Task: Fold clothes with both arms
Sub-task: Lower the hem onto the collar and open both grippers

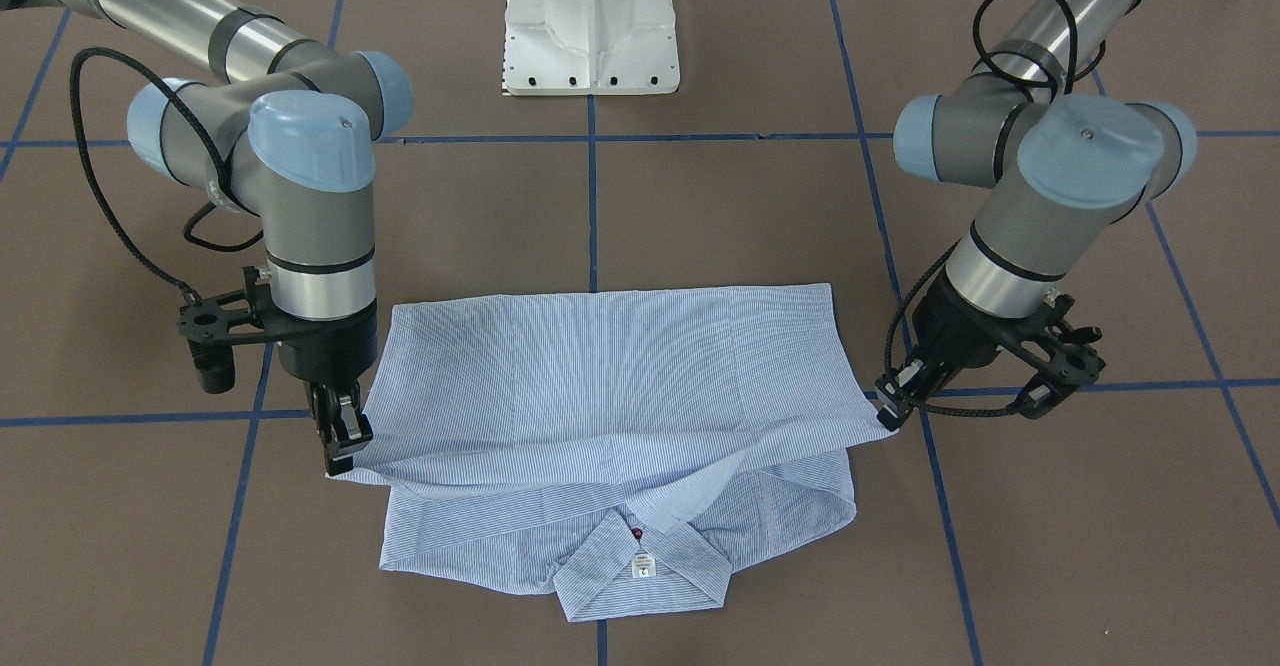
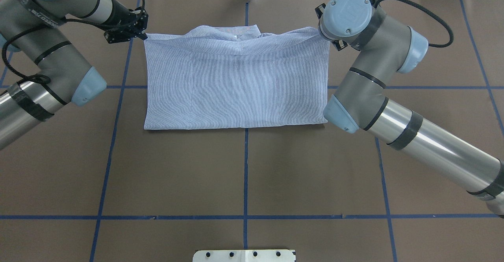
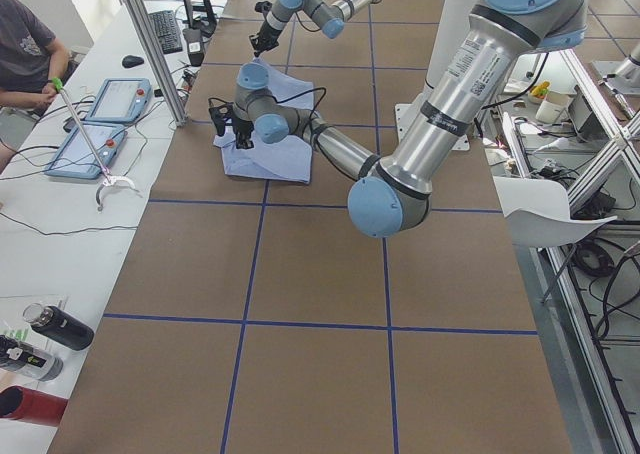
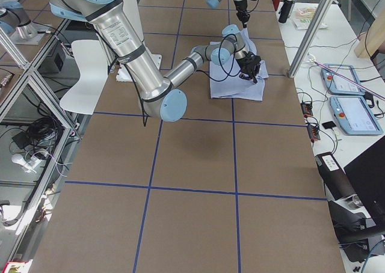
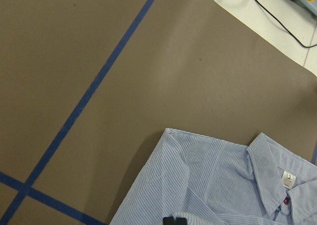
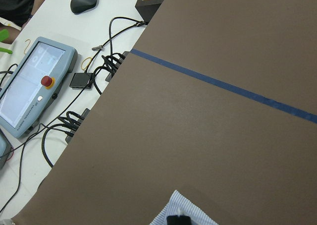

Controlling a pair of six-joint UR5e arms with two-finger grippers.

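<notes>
Both claws, left gripper (image 1: 893, 408) and right gripper (image 1: 340, 446), pinch the folded-over hem corners of the shirt (image 1: 610, 366), which lies on the table (image 1: 700, 206). The held edge runs crosswise, just short of the collar (image 1: 640, 561). The collar lies beyond, and both arms are equally near.

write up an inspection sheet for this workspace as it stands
surface: brown table, flat, marked with blue tape in a grid.
job's things: striped shirt folded over toward its collar; the top layer's free edge is raised.
clutter: nothing seen.
end effectors: left end effector and right end effector, each shut on a corner of the top layer.
cables: black cable loops off each wrist, clear of the shirt.
surroundings: white pedestal; teach pendants, mouse and a seated person at the side bench.
</notes>
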